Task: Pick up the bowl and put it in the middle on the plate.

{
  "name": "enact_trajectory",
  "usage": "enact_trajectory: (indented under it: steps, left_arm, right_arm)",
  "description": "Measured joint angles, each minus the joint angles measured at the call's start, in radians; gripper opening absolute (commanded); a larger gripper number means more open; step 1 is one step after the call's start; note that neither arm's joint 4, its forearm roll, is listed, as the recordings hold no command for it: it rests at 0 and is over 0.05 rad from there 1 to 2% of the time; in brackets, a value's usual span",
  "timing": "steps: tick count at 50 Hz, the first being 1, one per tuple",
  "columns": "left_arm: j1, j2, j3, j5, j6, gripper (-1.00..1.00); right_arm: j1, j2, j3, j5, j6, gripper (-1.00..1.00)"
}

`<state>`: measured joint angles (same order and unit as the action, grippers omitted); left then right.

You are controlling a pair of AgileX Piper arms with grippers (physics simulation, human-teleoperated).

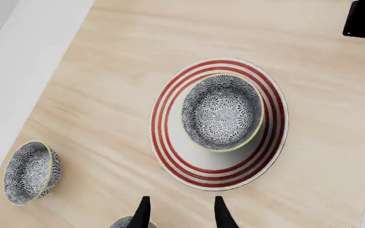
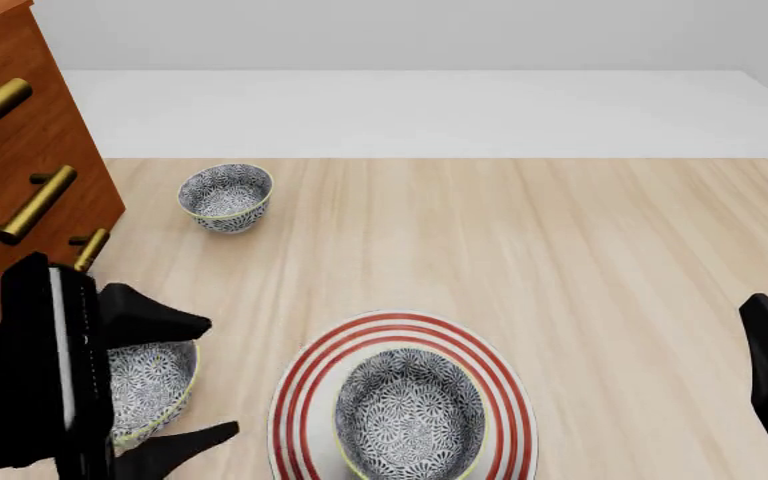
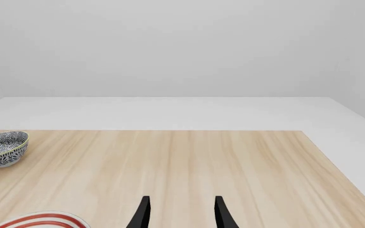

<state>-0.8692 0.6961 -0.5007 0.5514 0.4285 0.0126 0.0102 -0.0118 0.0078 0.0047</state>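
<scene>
Front view shows the bowl [image 2: 408, 414] sitting inside the plate [image 2: 307, 385], ringed all round by the red bands, so we judge the placement done. Our left hand [image 1: 178, 214] hangs above the desk [image 2: 558, 260] with its fingers spread and nothing between them, the bowl ahead of it and apart. That gap makes sense: a released hand held clear cannot nudge the bowl off centre. A second bowl [image 2: 148, 385] sits just beside the left hand, a third [image 2: 225, 197] far ahead of it. Our right hand [image 3: 178, 213] is also parted and empty, well off to the plate's far side, parked out of the way.
</scene>
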Motion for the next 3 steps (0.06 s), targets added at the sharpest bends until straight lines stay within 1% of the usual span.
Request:
enact_trajectory:
  steps: [3]
  left_arm:
    - [0.04,-0.081,0.008,0.057,-0.024,1.0]
  right_arm:
    - [0.0,0.0,0.0,0.0,0.0,1.0]
